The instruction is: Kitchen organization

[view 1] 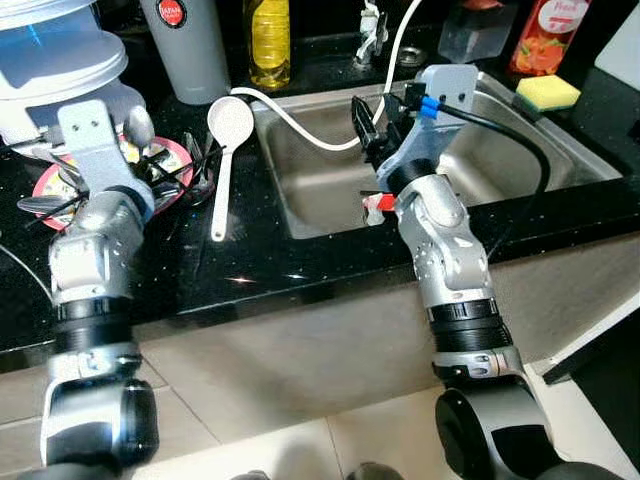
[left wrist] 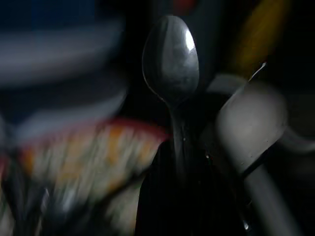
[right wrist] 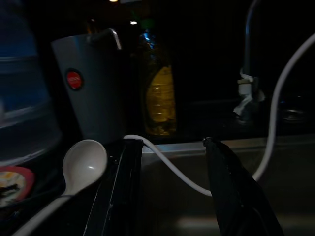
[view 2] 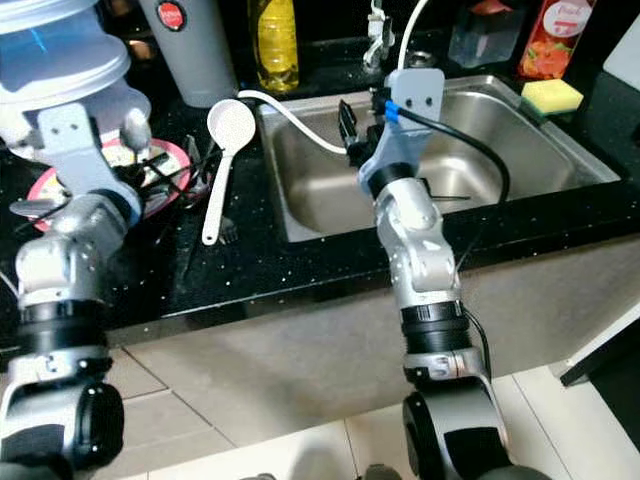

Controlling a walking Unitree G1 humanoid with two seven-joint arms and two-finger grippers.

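My left gripper (view 1: 143, 160) hangs over a red-rimmed plate (view 1: 52, 192) that holds several pieces of cutlery. It is shut on the handle of a metal spoon (left wrist: 171, 56), whose bowl (view 1: 139, 127) points up and away. A white ladle (view 1: 228, 125) lies on the black counter (view 1: 250, 265) just right of the plate. My right gripper (right wrist: 171, 142) is open over the left part of the steel sink (view 1: 325, 195), with nothing between its fingers (view 1: 363, 122). A white hose (view 1: 300, 132) runs across the sink just beyond them.
A stack of blue and white containers (view 1: 55, 60) stands behind the plate. A grey jug (view 1: 190, 45) and a yellow bottle (view 1: 268, 40) stand at the back. A yellow sponge (view 1: 547, 92) and a red carton (view 1: 545, 35) lie right of the sink.
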